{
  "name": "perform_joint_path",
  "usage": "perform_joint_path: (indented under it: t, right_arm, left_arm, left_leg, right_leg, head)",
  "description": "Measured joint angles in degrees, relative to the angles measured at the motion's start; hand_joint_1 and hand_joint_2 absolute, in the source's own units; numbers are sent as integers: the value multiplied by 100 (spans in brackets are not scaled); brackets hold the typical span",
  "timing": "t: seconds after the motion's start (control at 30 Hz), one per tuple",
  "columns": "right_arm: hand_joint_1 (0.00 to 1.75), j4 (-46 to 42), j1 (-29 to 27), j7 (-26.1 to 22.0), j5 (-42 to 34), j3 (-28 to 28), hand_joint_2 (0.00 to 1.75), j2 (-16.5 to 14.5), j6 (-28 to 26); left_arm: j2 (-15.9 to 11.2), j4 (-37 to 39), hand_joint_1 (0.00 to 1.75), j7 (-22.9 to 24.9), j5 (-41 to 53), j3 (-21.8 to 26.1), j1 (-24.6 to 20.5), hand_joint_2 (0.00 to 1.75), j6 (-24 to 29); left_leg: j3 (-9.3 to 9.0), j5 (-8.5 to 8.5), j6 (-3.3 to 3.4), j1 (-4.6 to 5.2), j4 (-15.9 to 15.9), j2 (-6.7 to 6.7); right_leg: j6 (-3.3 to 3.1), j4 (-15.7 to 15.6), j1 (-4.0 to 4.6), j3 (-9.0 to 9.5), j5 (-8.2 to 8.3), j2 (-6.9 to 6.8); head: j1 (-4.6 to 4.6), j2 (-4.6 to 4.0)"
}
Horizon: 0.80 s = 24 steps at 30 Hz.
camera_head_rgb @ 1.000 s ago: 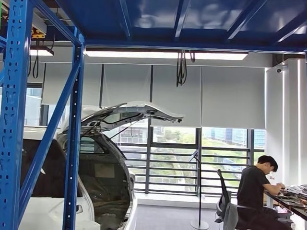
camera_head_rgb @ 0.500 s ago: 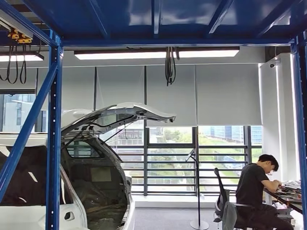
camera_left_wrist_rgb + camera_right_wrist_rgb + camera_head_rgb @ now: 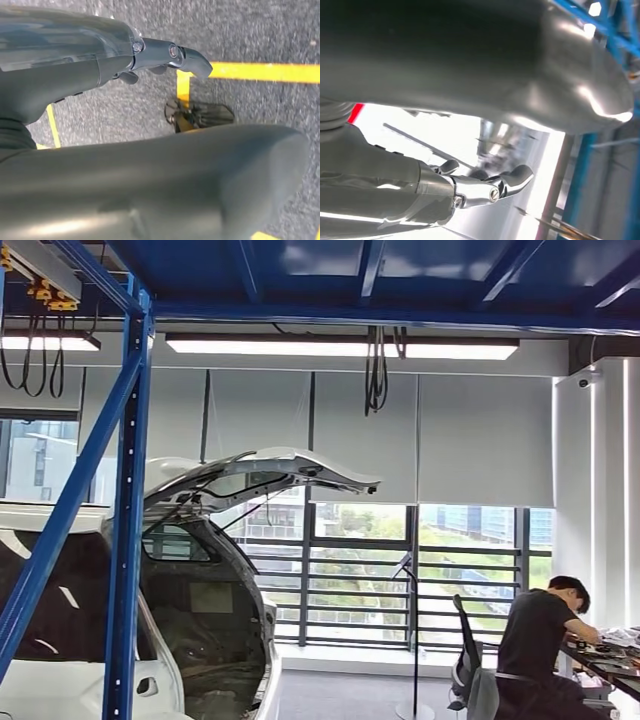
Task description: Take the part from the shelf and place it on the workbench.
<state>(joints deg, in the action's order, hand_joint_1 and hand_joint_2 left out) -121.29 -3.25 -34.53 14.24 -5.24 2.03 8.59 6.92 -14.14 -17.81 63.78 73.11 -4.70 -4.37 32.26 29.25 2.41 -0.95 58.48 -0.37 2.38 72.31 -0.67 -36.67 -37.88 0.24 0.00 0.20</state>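
Overhead and down the left side of the head view, a blue shelf frame [image 3: 128, 510] is filling the foreground, its upright and slanting brace crossing a white car [image 3: 226, 570] that is standing with its tailgate raised. The whole picture is sliding from side to side against the earlier ones: the upright sat further right a second ago, then further left, and is now sitting between the two. That is the camera moving, not the things, so the robot is probably walking or turning on the spot and not yet working at a shelf level.

At the far right a person [image 3: 540, 645] is sitting bent over a cluttered desk [image 3: 604, 655].

Both arms are hanging. The left hand [image 3: 113, 165] is dangling over grey floor [image 3: 113, 115] marked with yellow tape [image 3: 264, 72], its fingers [image 3: 170, 52] stretched straight and well apart from the thumb, with nothing in them. The right hand [image 3: 433, 75] is doing the same beside blue framing, its fingers [image 3: 490, 190] spread away from the thumb and carrying nothing.

Where the part is lying cannot be told from these views. Judging by that, the pick is not yet begun; the robot is likely needing to steady itself and look lower first.
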Motion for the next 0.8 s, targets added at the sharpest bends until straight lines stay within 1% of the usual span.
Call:
perform_joint_path:
  t: [0.03, 0.07, 0.1, 0.13, 0.17, 0.2, 0.27, 0.3, 0.4, 0.47, 0.53, 0.6, 0.73, 0.8]
  right_arm:
    - [0, 45, -5, 80, -55, 9, 0, 1, 41]
    - [0, 84, -7, 146, -108, 18, 0, 1, 73]
    - [0, 115, -5, 199, -151, 27, 0, 2, 97]
    - [0, 140, -2, 248, -191, 38, 0, 3, 121]
    - [0, 170, 5, 297, -231, 50, 0, 3, 142]
    - [0, 199, 12, 347, -265, 63, 0, 4, 158]
    - [0, 241, 24, 424, -277, 81, 0, 4, 172]
    - [0, 247, 28, 474, -254, 84, 0, 4, 175]
    - [0, 269, 22, 669, -161, 83, 0, 44, 213]
    - [0, 299, 4, 767, -82, 75, 0, 141, 222]
    - [0, 348, -4, 837, 10, 60, 0, 287, 222]
    - [0, 424, 2, 949, 87, 42, 0, 461, 246]
    - [0, 629, 60, 1351, 111, -50, 0, 971, 385]
    - [0, 719, 105, 1578, 72, -85, 87, 1296, 450]
  left_arm:
    - [1, 0, 0, 0, -11, 13, 8, 0, 0]
    - [1, 0, 0, 0, -17, 27, 15, 0, 0]
    - [1, 0, 0, 0, -22, 40, 20, 0, 0]
    - [1, 0, 0, -1, -28, 52, 22, 0, 0]
    - [1, 0, 0, -1, -41, 64, 18, 0, 0]
    - [2, 0, 0, -2, -54, 74, 14, 0, 0]
    - [6, 1, 0, -1, -79, 87, 8, 0, 0]
    - [8, 2, 0, -1, -91, 92, 9, 0, 0]
    - [13, 2, 0, -12, -148, 132, 6, 0, -2]
    - [14, 2, 0, -26, -180, 168, 5, 0, -10]
    - [14, 2, 0, -44, -202, 197, 3, 0, -27]
    - [14, 2, 0, -60, -224, 219, -4, 0, -43]
    - [19, 6, 0, -80, -269, 250, -7, 0, -57]
    - [22, 10, 0, -81, -285, 258, -7, 0, -73]
  left_leg:
    - [-44, 37, -4, -4, 0, -2]
    - [-102, 80, -13, -8, 0, -6]
    - [-172, 129, -28, -14, 1, -12]
    - [-240, 181, -50, -18, -3, -18]
    - [-294, 226, -77, -14, -4, -23]
    - [-321, 258, -108, -10, -7, -25]
    - [-334, 284, -158, 0, -32, -19]
    - [-337, 276, -158, 0, -49, -14]
    - [-367, 247, -122, 10, -84, -9]
    - [-388, 245, -119, 11, -112, -9]
    - [-411, 250, -125, 10, -152, -8]
    - [-429, 266, -146, 7, -194, -8]
    - [-439, 276, -166, 7, -215, -9]
    - [-441, 278, -175, 11, -215, -9]
  right_leg:
    - [12, 162, -7, -156, 52, -1]
    - [19, 89, -11, -203, 231, -2]
    - [18, -205, -14, -142, 511, -3]
    - [10, -583, -14, -24, 787, -6]
    - [-8, -911, 0, 88, 983, -8]
    - [-42, -1147, 15, 172, 1067, -11]
    - [-110, -1290, 43, 216, 1031, -4]
    - [-133, -1330, 39, 226, 1014, 1]
    - [-146, -1372, 24, 243, 1013, 9]
    - [-170, -1373, 27, 251, 990, 9]
    - [-192, -1373, 33, 256, 974, 8]
    - [-205, -1372, 38, 255, 966, 6]
    - [-211, -1371, 40, 260, 962, 0]
    - [-210, -1372, 38, 268, 962, 0]
  head:
    - [0, 0]
    - [0, 0]
    - [0, 0]
    - [1, 0]
    - [-1, 0]
    - [-2, 3]
    - [-4, 5]
    - [-4, 6]
    - [-2, 4]
    - [-2, 3]
    - [-2, 2]
    - [-2, 2]
    - [-2, 0]
    - [-2, 0]
